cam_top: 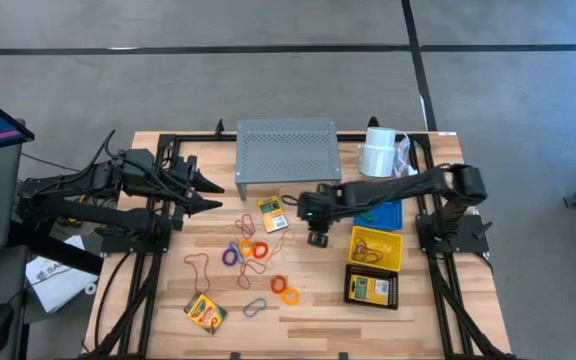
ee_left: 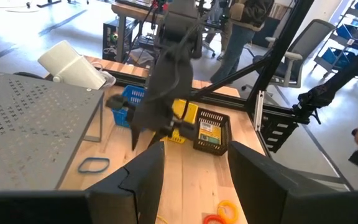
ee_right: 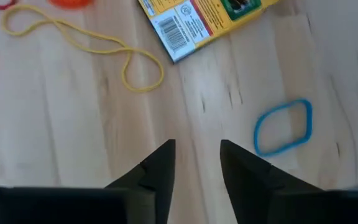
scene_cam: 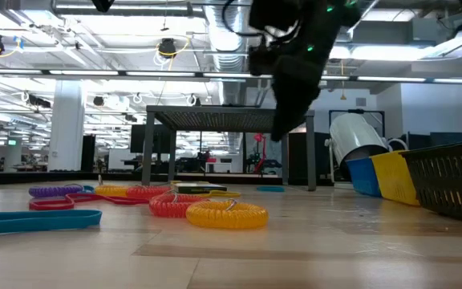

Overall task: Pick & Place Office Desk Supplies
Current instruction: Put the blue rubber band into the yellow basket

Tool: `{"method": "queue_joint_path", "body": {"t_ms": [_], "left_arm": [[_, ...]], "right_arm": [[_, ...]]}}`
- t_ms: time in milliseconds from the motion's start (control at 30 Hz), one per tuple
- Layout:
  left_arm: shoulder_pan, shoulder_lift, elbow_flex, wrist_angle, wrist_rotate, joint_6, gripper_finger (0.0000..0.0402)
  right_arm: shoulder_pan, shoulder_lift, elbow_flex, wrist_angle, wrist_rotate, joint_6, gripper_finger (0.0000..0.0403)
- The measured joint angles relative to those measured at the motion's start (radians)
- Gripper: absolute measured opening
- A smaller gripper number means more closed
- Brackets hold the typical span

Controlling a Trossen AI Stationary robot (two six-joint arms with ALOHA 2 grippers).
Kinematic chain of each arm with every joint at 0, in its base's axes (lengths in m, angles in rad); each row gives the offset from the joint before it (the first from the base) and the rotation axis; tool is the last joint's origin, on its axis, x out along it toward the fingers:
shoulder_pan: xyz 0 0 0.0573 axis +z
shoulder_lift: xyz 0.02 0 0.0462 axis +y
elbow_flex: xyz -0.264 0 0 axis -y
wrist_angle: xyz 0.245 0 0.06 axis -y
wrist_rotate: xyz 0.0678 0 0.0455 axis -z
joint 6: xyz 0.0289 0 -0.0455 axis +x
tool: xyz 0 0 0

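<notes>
Several coloured loops (cam_top: 253, 250) lie loose on the wooden table's middle, with a blue loop (ee_right: 283, 127) and a yellow loop (ee_right: 86, 46) closer to the shelf. One crayon box (cam_top: 271, 213) lies flat near the shelf, another (cam_top: 205, 312) near the front edge, and a third inside the black basket (cam_top: 372, 289). A yellow basket (cam_top: 376, 247) and a blue basket (cam_top: 383, 213) stand beside it. My right gripper (cam_top: 317, 238) hovers open over bare wood (ee_right: 194, 118), pointing steeply down, between the crayon box and the yellow basket. My left gripper (cam_top: 213, 192) waits open at the left, raised.
A grey perforated metal shelf (cam_top: 288, 150) stands at the far middle, with a white hollow container (cam_top: 378, 152) to its right. Black frame rails (cam_top: 158, 250) run along both table sides. People and chairs show in the room beyond the table's right side.
</notes>
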Motion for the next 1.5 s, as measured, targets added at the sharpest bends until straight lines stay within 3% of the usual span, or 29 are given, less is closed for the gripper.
{"method": "queue_joint_path", "body": {"t_ms": [233,400,767,1500], "left_arm": [[0.0,0.0,0.0,-0.001,-0.001,-0.005,0.0173],[0.0,0.0,0.0,-0.003,-0.002,-0.005,0.0173],[0.0,0.0,0.0,-0.003,-0.002,-0.005,0.0173],[0.0,0.0,0.0,-0.003,0.0,-0.005,0.0173]], "right_arm": [[-0.045,0.098,0.059,-0.015,-0.001,-0.043,0.0172],[-0.082,0.096,0.061,-0.016,-0.009,-0.044,0.0191],[-0.137,0.112,0.059,-0.035,-0.082,-0.035,0.0168],[-0.132,0.11,-0.021,0.004,-0.083,-0.005,0.0157]]}}
